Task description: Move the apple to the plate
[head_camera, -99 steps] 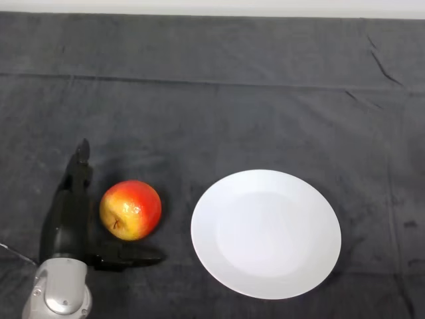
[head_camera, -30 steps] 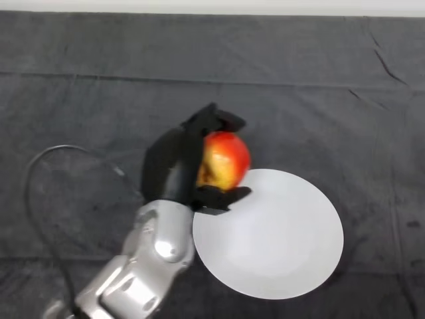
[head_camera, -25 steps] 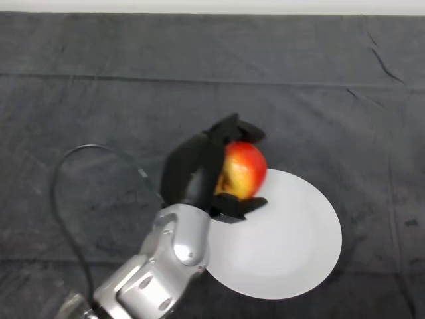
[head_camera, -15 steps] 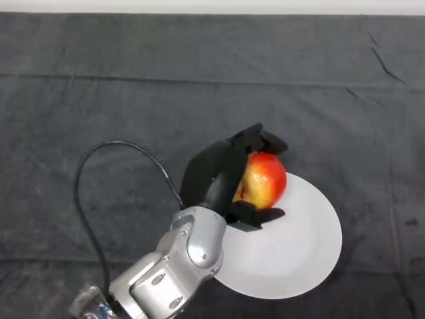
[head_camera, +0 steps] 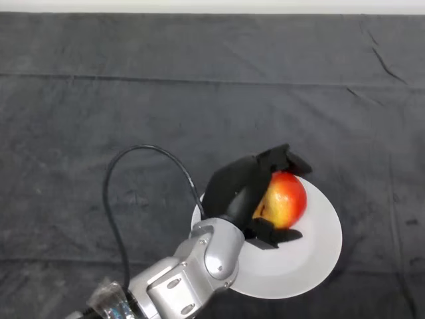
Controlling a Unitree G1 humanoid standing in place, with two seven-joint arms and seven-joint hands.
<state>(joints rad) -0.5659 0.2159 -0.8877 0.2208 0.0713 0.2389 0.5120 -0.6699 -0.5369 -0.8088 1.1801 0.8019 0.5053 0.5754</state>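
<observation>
Head view: apple (head_camera: 287,199) in fingers (head_camera: 287,159), above plate (head_camera: 317,249)

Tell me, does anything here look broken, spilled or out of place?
Nothing stands out. The left hand is curled round the apple over the white plate, and the dark cloth only shows a few ordinary creases.

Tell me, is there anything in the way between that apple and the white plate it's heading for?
Nothing visible. The left hand has its fingers curled round the apple, which is already over the plate. Whether the apple touches the plate cannot be told. The rest of the plate is bare, and only the dark cloth lies around it.
</observation>
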